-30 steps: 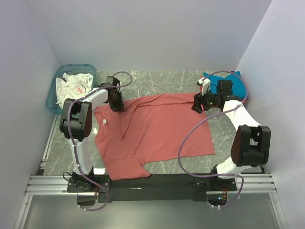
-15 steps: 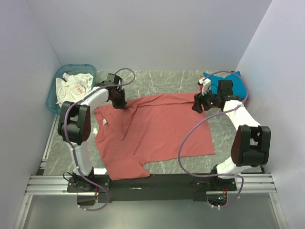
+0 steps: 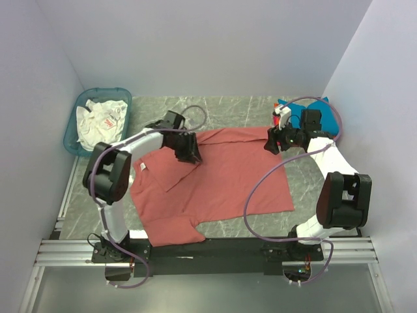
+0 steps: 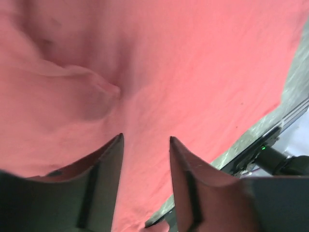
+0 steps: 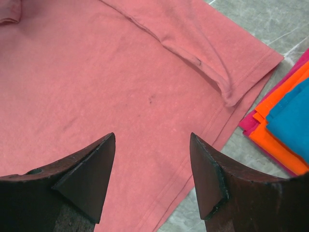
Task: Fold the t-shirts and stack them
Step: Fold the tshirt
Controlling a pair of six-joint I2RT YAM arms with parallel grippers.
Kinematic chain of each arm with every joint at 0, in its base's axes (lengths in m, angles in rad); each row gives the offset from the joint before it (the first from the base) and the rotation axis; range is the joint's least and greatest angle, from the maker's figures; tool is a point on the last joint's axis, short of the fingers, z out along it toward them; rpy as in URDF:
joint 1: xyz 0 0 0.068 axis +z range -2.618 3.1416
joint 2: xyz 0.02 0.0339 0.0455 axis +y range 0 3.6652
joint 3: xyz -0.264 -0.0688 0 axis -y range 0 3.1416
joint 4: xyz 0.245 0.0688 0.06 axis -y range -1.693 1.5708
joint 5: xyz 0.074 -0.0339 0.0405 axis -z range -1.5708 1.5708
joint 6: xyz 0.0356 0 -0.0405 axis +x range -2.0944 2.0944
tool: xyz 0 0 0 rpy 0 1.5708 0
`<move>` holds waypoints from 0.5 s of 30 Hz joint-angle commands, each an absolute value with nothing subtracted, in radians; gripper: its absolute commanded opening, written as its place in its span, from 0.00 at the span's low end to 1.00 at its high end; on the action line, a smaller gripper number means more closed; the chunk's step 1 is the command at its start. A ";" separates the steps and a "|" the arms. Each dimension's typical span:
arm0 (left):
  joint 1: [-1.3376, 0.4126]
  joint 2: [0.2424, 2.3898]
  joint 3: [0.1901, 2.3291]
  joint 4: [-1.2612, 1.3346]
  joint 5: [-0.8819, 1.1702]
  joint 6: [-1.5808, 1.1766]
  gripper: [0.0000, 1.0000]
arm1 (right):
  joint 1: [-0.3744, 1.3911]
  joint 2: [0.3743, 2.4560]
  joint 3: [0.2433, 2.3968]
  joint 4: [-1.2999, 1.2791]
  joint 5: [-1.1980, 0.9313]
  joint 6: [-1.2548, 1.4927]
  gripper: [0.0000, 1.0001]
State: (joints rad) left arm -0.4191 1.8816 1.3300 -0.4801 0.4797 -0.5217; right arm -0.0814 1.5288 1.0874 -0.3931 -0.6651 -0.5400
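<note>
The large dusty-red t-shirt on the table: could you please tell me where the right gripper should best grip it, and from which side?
Probably the hemmed far corner of the large dusty-red t-shirt, beside the stack of folded orange and teal t-shirts. The right gripper could come in from the marble table side: that edge lies free and slightly ridged, while the middle lies flat.

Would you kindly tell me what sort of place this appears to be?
Probably a robotics test cell: plain white walls box in a marble-patterned table, with an aluminium rail at its near edge.
</note>
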 commanded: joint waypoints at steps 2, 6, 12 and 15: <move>-0.466 1.882 1.408 -0.524 0.379 -0.526 0.52 | -0.103 1.488 1.095 -0.405 -0.681 -0.541 0.70; -0.462 1.737 1.414 -0.539 0.008 -0.525 0.66 | -0.106 1.493 1.106 -0.408 -0.680 -0.541 0.70; -0.287 1.493 1.107 -0.347 0.033 -0.652 0.70 | -0.106 1.523 1.129 -0.419 -0.684 -0.538 0.70; -0.187 1.404 0.944 -0.263 0.072 -0.724 0.66 | -0.106 1.529 1.131 -0.423 -0.669 -0.538 0.70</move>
State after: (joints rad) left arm -0.2420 1.4345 1.0859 -0.3485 0.0711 -0.6270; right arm -0.0994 1.5288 1.0920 -0.4175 -0.6666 -0.5400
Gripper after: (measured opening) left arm 0.670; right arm 0.697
